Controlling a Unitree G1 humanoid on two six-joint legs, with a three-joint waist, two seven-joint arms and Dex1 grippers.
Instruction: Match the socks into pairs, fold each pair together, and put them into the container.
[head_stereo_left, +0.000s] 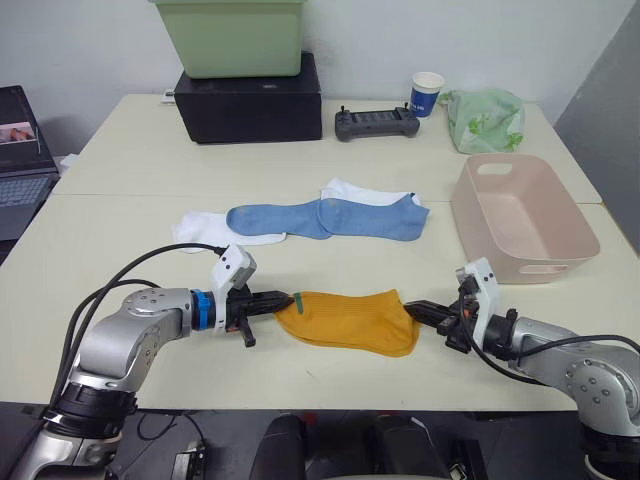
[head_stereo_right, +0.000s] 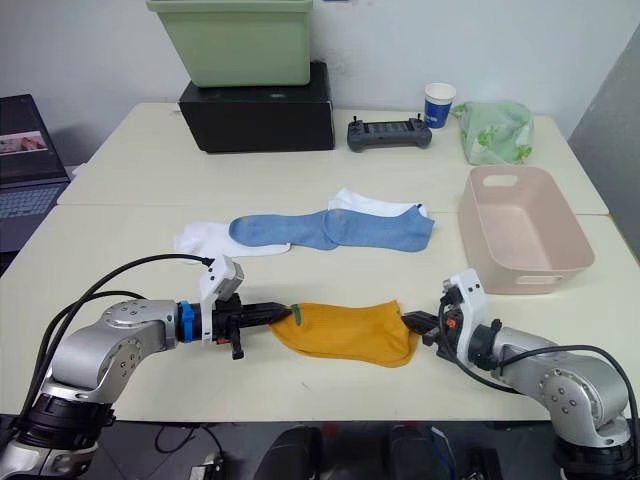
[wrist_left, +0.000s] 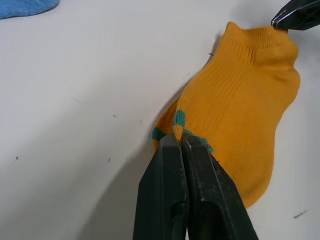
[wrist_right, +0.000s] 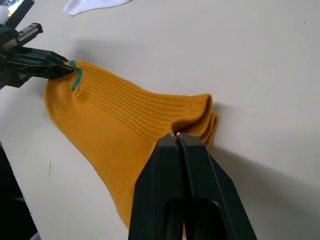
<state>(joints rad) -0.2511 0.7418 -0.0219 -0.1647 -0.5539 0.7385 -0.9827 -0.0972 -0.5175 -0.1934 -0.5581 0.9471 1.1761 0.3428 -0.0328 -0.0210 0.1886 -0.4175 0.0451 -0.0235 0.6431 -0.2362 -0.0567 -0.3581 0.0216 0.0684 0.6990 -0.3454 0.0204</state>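
Two-arm sock handling on a pale tabletop (head_stereo_left: 120, 300). We see the mustard-orange socks (head_stereo_left: 350, 320) lying stacked as one flat bundle near the front edge, at 6 o'clock from the middle of the tabletop. The left claw (head_stereo_left: 284, 300) is pressed together on the bundle's end that carries the green mark (wrist_left: 179, 118), at the bundle's 9 o'clock side; in the left wrist view the two black fingers (wrist_left: 165, 195) meet with the fabric pinched between their tips. The right claw (head_stereo_left: 408, 306) is likewise pressed together, pinching the ribbed cuff end at the bundle's 3 o'clock side; the right wrist view shows the layered cuff edges caught at the fingertips (wrist_right: 176, 140).

At 12 o'clock from the bundle, two light blue socks (head_stereo_left: 325, 218) lie end to end across the middle of the tabletop. They overlap the white socks (head_stereo_left: 205, 228), one showing at the blue pair's 9 o'clock end and the other (head_stereo_left: 365, 192) at its 12 o'clock edge. The pale pink container (head_stereo_left: 522, 215) stands at 3 o'clock, near the right edge, apart from all the socks.

Along the far edge, from 11 to 1 o'clock, we see a light green bin (head_stereo_left: 232, 35) on a black box (head_stereo_left: 250, 100), a black handheld controller (head_stereo_left: 376, 123), a blue-and-white paper cup (head_stereo_left: 427, 94) and a pale green leaf-print cloth (head_stereo_left: 485, 120).
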